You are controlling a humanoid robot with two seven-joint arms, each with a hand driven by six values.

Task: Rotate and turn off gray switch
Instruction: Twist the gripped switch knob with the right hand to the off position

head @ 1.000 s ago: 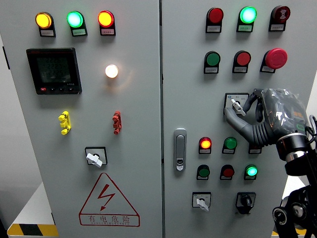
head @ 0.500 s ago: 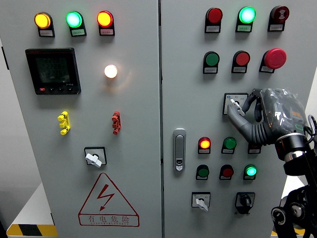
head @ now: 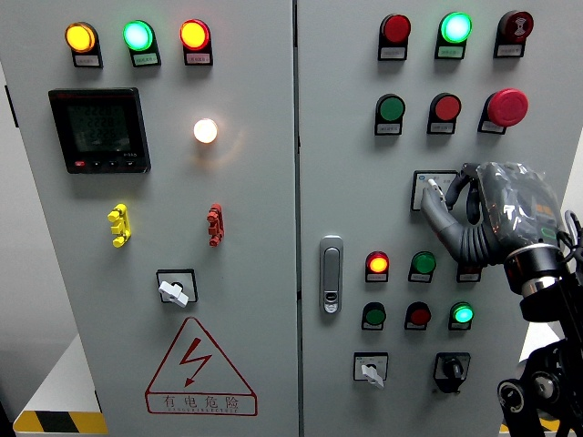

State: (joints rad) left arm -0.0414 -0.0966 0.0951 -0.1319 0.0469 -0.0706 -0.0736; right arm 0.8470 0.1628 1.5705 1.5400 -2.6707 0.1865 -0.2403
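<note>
Since a second ago the gray switch (head: 434,190) lever has turned: it pointed down and to the right then, now it stands closer to upright, its tip toward the top of its square plate, and the thumb has risen with it. Right hand (head: 474,214), gray with a clear plastic wrap over its back, comes in from the right edge of the cabinet and is curled on the switch, thumb below and left of the lever, fingers (head: 466,182) hooked over it from the right. Grip is closed on the lever. Left hand does not show. Switch sits on the right door (head: 364,164) of the cabinet, mid-height, near the middle of the door's width, below a row of a green button (head: 391,109), a red button (head: 446,107) and a red mushroom button (head: 506,107). Under the hand, a lit red lamp (head: 377,264) and further buttons; at the door's left edge a metal handle lock (head: 331,274). Left door (head: 255,228) carries three lit lamps at its top left corner, a dark meter (head: 99,129), a glowing white lamp (head: 205,130), another gray rotary switch (head: 174,289) and a red warning triangle (head: 199,369) near the bottom edge. Yellow-black floor tape (head: 55,421) at the lower left corner.
</note>
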